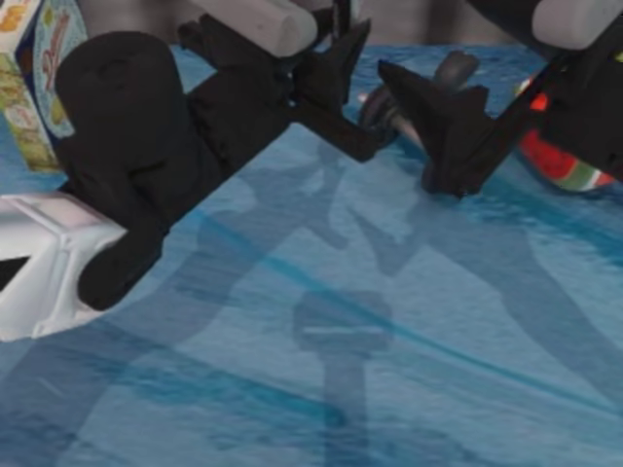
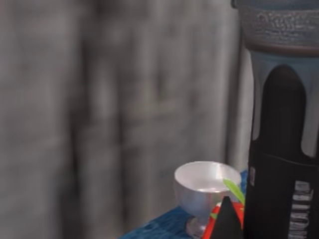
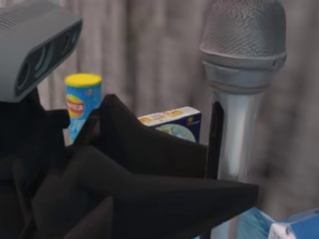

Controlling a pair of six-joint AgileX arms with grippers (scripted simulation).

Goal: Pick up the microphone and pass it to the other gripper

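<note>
1. Handover time! The left gripper (image 1: 362,95) hangs over the far middle of the surface (image 1: 292,389), pinching the microphone (image 1: 380,109) between its fingers and holding it up in the air.
2. From the left wrist view the microphone's black handle (image 2: 279,149) stands upright right against the camera, which fits a firm hold low on the handle.
3. The right gripper (image 1: 407,126) sits just beside it on the right, fingers spread wide and pointed at the left gripper. It does not look closed on anything.
4. The right wrist view shows the mesh head (image 3: 243,50) standing tall above the left gripper's dark fingers, so the upper handle looks free to take.
5. My read: pick-up is done, and the pass is at the approach, with 2 grippers face to face and 1 holding.
6. The next move calls for the right gripper to ease in until its fingers straddle the bare handle clear of the left fingers, and to close before the left lets go.
7. A silver goblet (image 2: 199,189) stands on the surface beyond, out of the way.
</note>
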